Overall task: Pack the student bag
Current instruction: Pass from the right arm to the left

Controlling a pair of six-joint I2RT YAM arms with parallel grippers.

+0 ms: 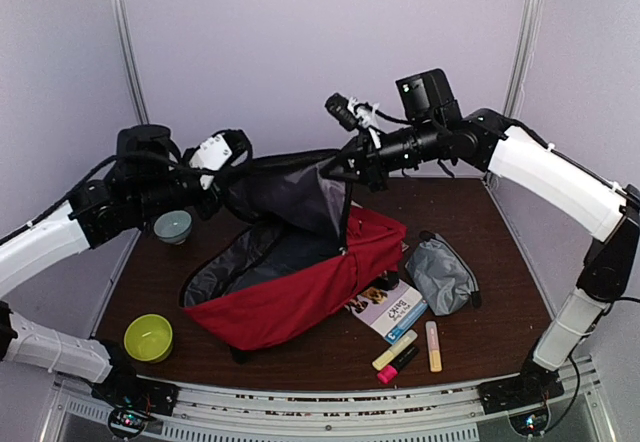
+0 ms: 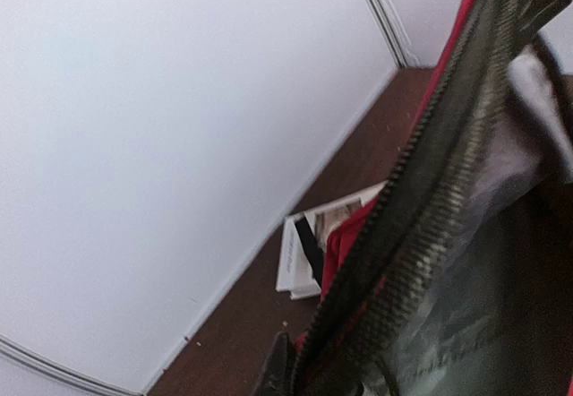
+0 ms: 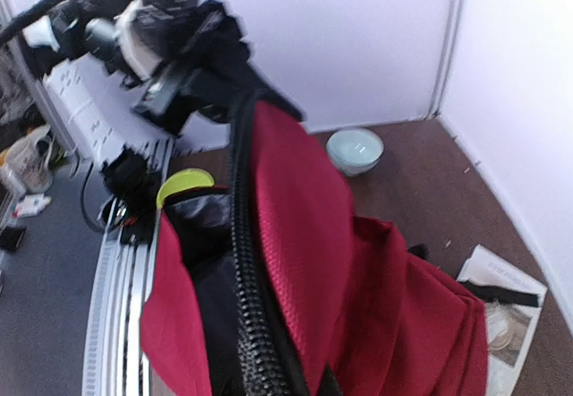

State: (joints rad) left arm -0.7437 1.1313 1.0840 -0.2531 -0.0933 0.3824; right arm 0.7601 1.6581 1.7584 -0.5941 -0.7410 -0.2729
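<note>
Where my two bases sit at the near edge of the surface (image 1: 300, 367), a lime-green bowl (image 1: 148, 337) stands to the left and three highlighters (image 1: 397, 352) lie to the right, a booklet (image 1: 388, 309) just behind them. Mid-surface slumps the red student bag (image 1: 290, 287), unzipped, with a grey zip pouch (image 1: 440, 274) just beside it on the right. Farther back on the left stands a pale grey-blue bowl (image 1: 172, 225). Farthest, my left pincer (image 1: 228, 170) is clenched on the bag's left zip rim and my right pincer (image 1: 352, 167) on the right rim, holding the grey-lined mouth raised between them.
</note>
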